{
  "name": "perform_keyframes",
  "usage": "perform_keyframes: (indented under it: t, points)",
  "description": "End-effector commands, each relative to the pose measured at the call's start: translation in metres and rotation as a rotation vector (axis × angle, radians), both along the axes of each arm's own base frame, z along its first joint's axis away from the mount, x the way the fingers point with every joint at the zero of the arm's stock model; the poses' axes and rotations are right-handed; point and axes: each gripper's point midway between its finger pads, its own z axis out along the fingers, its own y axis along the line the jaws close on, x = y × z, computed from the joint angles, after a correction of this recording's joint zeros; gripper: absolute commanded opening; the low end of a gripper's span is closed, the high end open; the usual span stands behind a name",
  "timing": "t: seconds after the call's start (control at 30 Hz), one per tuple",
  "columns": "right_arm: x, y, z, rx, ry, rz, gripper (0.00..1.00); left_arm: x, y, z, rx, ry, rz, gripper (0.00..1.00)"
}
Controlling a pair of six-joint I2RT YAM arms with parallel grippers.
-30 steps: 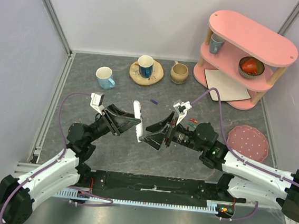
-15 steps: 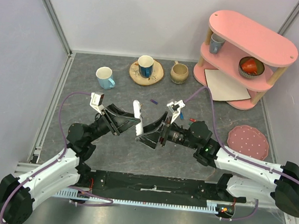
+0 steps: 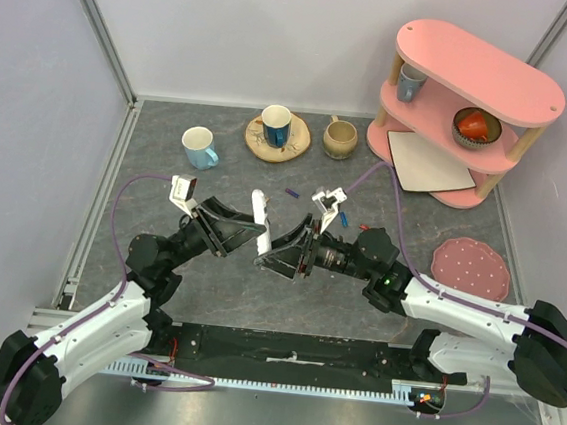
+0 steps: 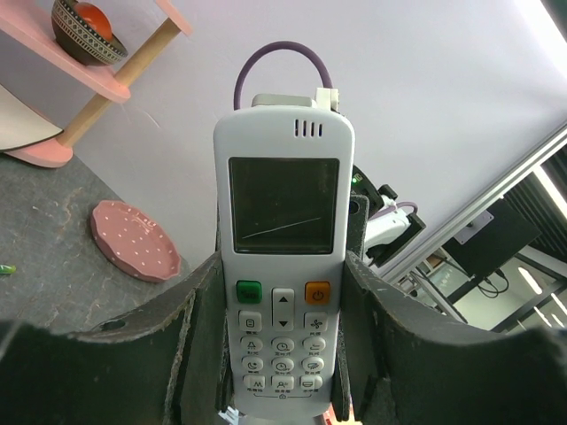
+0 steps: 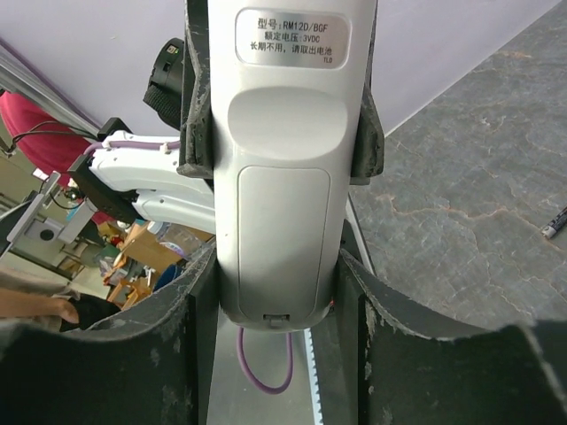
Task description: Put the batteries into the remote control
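Three pale lilac walls (image 3: 230,37) on metal posts box in a grey, stone-patterned bench (image 3: 227,172). At the back right stands a pink two-tier shelf (image 3: 477,76); its middle level carries a patterned bowl (image 3: 475,128) with something red in it and a small bluish cup (image 3: 411,81), and a white board (image 3: 429,163) juts out from the bottom level. A pink dotted plate (image 3: 470,270) lies flat on the bench near the right wall. Along the back sit a pale blue mug, a blue mug (image 3: 276,125) on a round wooden coaster (image 3: 270,148), and a beige mug (image 3: 339,138); their contents cannot be made out. A blue-purple battery (image 3: 291,192) lies on the bench just behind the arms, and a tiny red sliver (image 3: 365,227) beside the right wrist is probably another, though it is too small to be sure. The remote (image 4: 283,212) is up in the air at the middle of the bench, upright, clamped at its sides by the left claw (image 4: 282,266). It is slim and white, with a dark screen, a green and an orange button and rows of small white keys on the front; its back shows a printed label and a closed battery cover. The right claw (image 5: 276,266) straddles the remote's lower end from behind, its fingers right against the sides, gripping it.
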Motion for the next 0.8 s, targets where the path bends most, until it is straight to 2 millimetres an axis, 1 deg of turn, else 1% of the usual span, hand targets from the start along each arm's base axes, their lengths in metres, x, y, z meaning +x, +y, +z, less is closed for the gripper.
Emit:
perform_keyframes:
  t: [0.0, 0.07, 0.1, 0.17, 0.2, 0.27, 0.3, 0.33, 0.37, 0.4, 0.47, 0.5, 0.53, 0.57, 0.6, 0.63, 0.67, 0.7, 0.73, 0.77]
  points:
    - [-0.003, -0.001, 0.026, 0.064, -0.053, 0.021, 0.49, -0.008, 0.004, 0.022, -0.047, -0.055, -0.02, 0.12]
    - [-0.004, -0.002, 0.027, 0.057, -0.07, 0.016, 0.43, -0.008, 0.004, 0.021, -0.043, -0.058, -0.015, 0.25]
    - [-0.004, -0.003, 0.023, 0.037, -0.069, 0.018, 0.41, -0.009, 0.005, 0.022, -0.044, -0.066, -0.013, 0.4]
    - [-0.007, -0.006, 0.024, 0.03, -0.093, 0.02, 0.36, -0.009, 0.004, 0.02, -0.028, -0.068, -0.009, 0.56]
    - [-0.007, -0.008, 0.021, 0.011, -0.092, 0.019, 0.35, -0.009, 0.004, 0.021, -0.022, -0.07, -0.006, 0.68]
    - [-0.009, -0.012, 0.023, 0.005, -0.112, 0.015, 0.34, -0.008, 0.004, 0.022, -0.004, -0.076, 0.007, 0.77]
    - [-0.009, -0.013, 0.02, -0.015, -0.111, 0.016, 0.34, -0.008, 0.004, 0.023, 0.001, -0.08, 0.01, 0.92]
    - [-0.011, -0.017, 0.024, -0.013, -0.126, 0.015, 0.34, -0.008, 0.005, 0.025, 0.008, -0.093, 0.018, 0.96]
    - [-0.011, -0.018, 0.025, -0.021, -0.149, 0.011, 0.34, -0.007, 0.005, 0.026, 0.017, -0.09, 0.022, 0.96]
    - [-0.011, -0.02, 0.019, -0.056, -0.146, 0.008, 0.34, -0.006, 0.005, 0.026, 0.025, -0.089, 0.024, 0.97]
    - [-0.009, -0.026, 0.029, -0.075, -0.175, -0.015, 0.34, -0.005, 0.007, 0.031, 0.032, -0.104, 0.041, 0.98]
    - [-0.006, -0.029, 0.011, -0.172, -0.186, -0.028, 0.34, -0.001, 0.008, 0.027, 0.048, -0.081, 0.052, 0.98]
    - [0.003, -0.034, 0.008, -0.22, -0.191, -0.083, 0.33, 0.002, 0.009, 0.027, 0.06, -0.08, 0.073, 0.98]
    - [0.011, -0.038, 0.016, -0.254, -0.214, -0.13, 0.33, 0.003, 0.013, 0.031, 0.061, -0.086, 0.095, 0.99]
    - [0.017, -0.049, -0.006, -0.377, -0.205, -0.163, 0.33, 0.013, 0.013, 0.019, 0.102, -0.021, 0.13, 0.99]
    - [0.036, -0.059, -0.004, -0.436, -0.217, -0.275, 0.33, 0.019, 0.015, 0.014, 0.137, -0.021, 0.165, 0.99]
    - [0.039, -0.072, -0.023, -0.549, -0.195, -0.304, 0.33, 0.023, 0.016, 0.015, 0.165, -0.001, 0.192, 0.99]
    - [0.046, -0.08, -0.029, -0.607, -0.197, -0.343, 0.32, 0.037, 0.019, -0.008, 0.244, 0.101, 0.244, 0.99]
    - [0.063, -0.09, -0.031, -0.679, -0.219, -0.432, 0.32, 0.043, 0.022, -0.018, 0.306, 0.118, 0.279, 0.99]
    - [0.063, -0.1, -0.043, -0.758, -0.212, -0.441, 0.32, 0.048, 0.023, -0.015, 0.328, 0.128, 0.299, 0.99]
